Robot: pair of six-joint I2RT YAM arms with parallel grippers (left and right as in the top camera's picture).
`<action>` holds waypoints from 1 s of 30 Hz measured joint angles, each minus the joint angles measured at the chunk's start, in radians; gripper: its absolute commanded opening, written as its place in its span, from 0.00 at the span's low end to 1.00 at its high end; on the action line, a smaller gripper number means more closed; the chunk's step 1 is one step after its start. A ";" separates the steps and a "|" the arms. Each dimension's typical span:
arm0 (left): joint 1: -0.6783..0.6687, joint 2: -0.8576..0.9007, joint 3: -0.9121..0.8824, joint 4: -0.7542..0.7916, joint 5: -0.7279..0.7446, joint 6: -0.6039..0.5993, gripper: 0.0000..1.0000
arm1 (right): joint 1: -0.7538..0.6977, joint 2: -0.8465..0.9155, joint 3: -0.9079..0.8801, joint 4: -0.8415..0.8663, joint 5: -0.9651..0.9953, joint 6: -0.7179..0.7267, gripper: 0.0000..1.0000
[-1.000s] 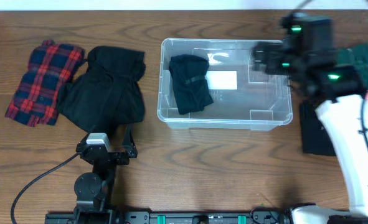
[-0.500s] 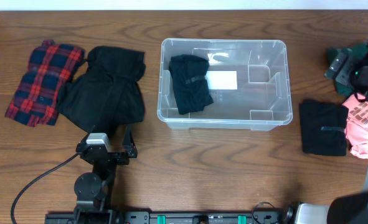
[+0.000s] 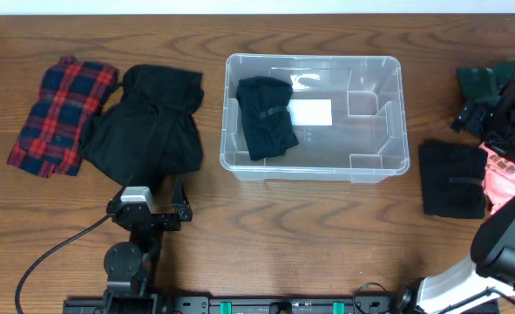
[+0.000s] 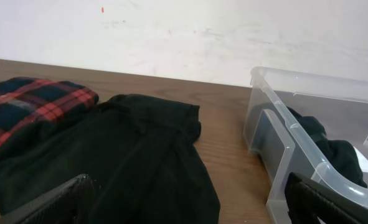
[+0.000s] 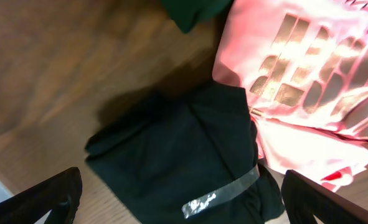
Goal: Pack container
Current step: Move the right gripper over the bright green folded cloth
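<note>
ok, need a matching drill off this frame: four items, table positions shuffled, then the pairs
Items:
1 plaid cloth
2 container
3 pink cloth
4 green cloth

Places:
A right edge, against a folded black cloth
B far left of the table
C middle, one black garment inside
D top right of the overhead view

Pairs: 1-B, 2-C, 3-A, 4-D

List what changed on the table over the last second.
The right gripper swung from over the container's right end to the table's right edge, and now hangs open above the folded black garment beside the pink garment. It holds nothing. The left gripper, the container, the black garment inside it, the plaid shirt and the black pile stayed put.
</note>
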 measured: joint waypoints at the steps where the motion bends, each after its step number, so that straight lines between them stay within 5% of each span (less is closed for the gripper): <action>1: 0.000 0.000 0.000 0.000 0.000 0.000 0.98 | -0.004 0.011 0.000 0.001 -0.003 0.000 0.99; 30: 0.000 0.000 0.000 0.000 0.000 0.000 0.98 | -0.075 0.046 0.000 0.058 0.091 0.034 0.99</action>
